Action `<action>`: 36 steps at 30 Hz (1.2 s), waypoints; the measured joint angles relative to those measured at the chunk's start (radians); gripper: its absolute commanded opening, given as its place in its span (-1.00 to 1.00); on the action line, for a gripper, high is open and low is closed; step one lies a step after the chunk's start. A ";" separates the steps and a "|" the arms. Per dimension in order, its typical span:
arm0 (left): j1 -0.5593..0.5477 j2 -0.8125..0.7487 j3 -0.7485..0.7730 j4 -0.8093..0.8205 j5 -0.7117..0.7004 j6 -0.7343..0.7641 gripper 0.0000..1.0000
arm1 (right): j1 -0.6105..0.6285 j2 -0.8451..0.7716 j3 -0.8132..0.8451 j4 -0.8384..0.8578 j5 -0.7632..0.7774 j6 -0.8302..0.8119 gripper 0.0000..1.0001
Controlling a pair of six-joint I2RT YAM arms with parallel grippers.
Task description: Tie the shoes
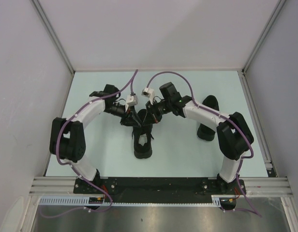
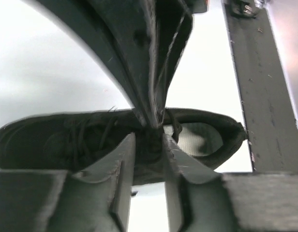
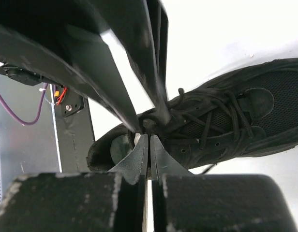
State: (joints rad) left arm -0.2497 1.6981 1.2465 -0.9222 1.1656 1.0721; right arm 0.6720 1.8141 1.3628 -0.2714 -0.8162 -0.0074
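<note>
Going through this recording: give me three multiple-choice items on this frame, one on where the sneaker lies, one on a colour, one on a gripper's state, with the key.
1. Where is the black sneaker?
A) middle of the table, where the arms meet
B) far left corner
C) on the metal shelf in front of the bases

2. What colour are the cables along the arms?
A) green
B) purple
C) orange

3. How do the jaws of the right gripper stand?
A) wide open
B) out of view
C) shut

Key: 1 A, the top view shows both arms converging over it mid-table; 2 B, purple loops run along each arm; 3 C, its wrist view shows the fingers pressed nearly together at the laces.
</note>
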 measured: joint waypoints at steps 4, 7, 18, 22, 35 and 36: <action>0.065 -0.170 -0.145 0.200 -0.022 -0.134 -0.21 | -0.001 0.000 0.000 0.005 0.000 0.030 -1.00; 0.089 -0.349 -0.221 0.326 -0.065 -0.175 -0.22 | -0.002 0.001 -0.002 0.015 0.000 0.056 -1.00; -0.211 -0.622 -0.432 0.362 -0.302 0.180 -0.14 | -0.013 0.017 -0.005 0.040 0.000 0.134 -1.00; -0.294 -0.627 -0.503 0.383 -0.401 0.291 -0.10 | -0.013 0.023 -0.005 0.045 -0.001 0.146 -1.00; -0.320 -0.582 -0.531 0.484 -0.508 0.450 -0.07 | -0.021 0.026 -0.007 0.045 -0.005 0.150 -1.00; -0.320 -0.570 -0.531 0.489 -0.510 0.456 -0.07 | -0.021 0.026 -0.007 0.045 -0.005 0.150 -1.00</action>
State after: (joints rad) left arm -0.5694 1.1278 0.7155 -0.4328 0.6559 1.5280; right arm 0.6514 1.8404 1.3560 -0.2260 -0.8211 0.1429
